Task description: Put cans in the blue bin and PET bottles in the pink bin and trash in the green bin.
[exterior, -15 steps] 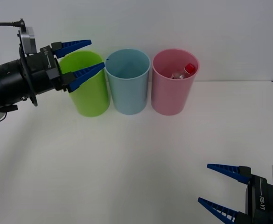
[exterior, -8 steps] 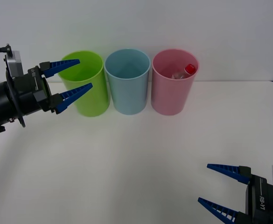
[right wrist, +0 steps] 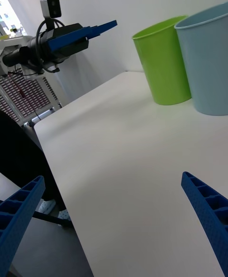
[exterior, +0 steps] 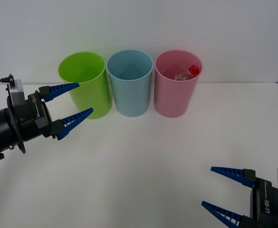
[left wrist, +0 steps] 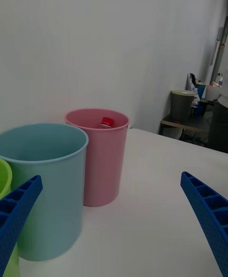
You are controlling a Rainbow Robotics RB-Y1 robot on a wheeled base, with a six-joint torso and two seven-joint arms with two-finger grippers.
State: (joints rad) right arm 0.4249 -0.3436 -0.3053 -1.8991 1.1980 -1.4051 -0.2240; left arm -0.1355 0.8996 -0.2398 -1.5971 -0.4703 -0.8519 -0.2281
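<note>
Right now I see three tapered, smooth cup-shaped bins standing upright in a row at the far side of the white table [exterior: 143, 161], toward twelve o'clock from my seat. The green bin [exterior: 84, 84] is at the eleven o'clock end, the blue bin [exterior: 130, 82] sits in the middle, and the pink bin [exterior: 177, 83] is at the one o'clock end; neighbouring bins stand just beside each other, rims close. Inside the pink bin rests the PET bottle [exterior: 186, 73], small and clear with a red screw cap, tilted so the cap pokes up near the rim on the side away from the blue bin. Its label I cannot make out.

My left gripper [exterior: 73, 102] hangs above the table at about nine o'clock, its blue ribbed fingers spread wide and holding nothing, the tips pointing toward the green bin and just short of its wall. My right gripper [exterior: 223, 187] waits low at about five o'clock, well apart from the bins, fingers likewise spread and empty. From the right wrist view I see the green and blue bins side by side beyond bare tabletop.
</note>
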